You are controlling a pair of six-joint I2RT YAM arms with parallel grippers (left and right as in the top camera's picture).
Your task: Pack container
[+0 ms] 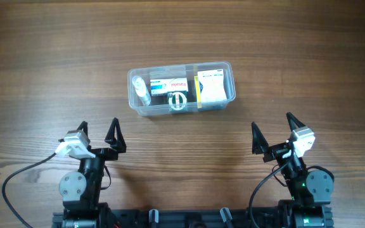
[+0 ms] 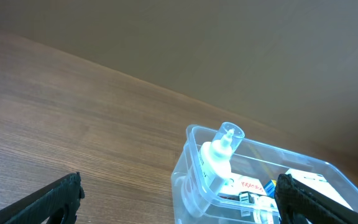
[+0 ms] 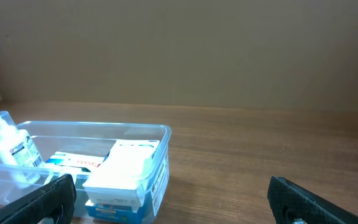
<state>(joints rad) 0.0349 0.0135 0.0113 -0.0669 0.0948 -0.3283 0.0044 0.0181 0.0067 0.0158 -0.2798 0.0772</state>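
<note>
I have one clear see-through plastic rectangular container point(image 1: 130, 88) sitting on the brown wood-grain table point(image 1: 43, 63), a little past the middle and lying lengthwise across my overhead view. Inside I count one small white bottle with a clear cap point(image 1: 141, 90) leaning at its left end, one flat white cardboard box with red and blue print point(image 1: 170, 84) in the middle, and one white box with a yellow edge point(image 1: 211, 87) at the right end. The right wrist view shows that box resting on something blue underneath. There is also one small white ring-shaped item point(image 1: 179, 100) by the near wall, too small for me to identify. Closer to me are two arms. The left gripper point(image 1: 98, 126) has its black fingers spread as wide as they go, gripping nothing and touching nothing, well apart from the container. The right gripper point(image 1: 272, 123) is likewise fully spread and empty, well short of the container's right end.
</note>
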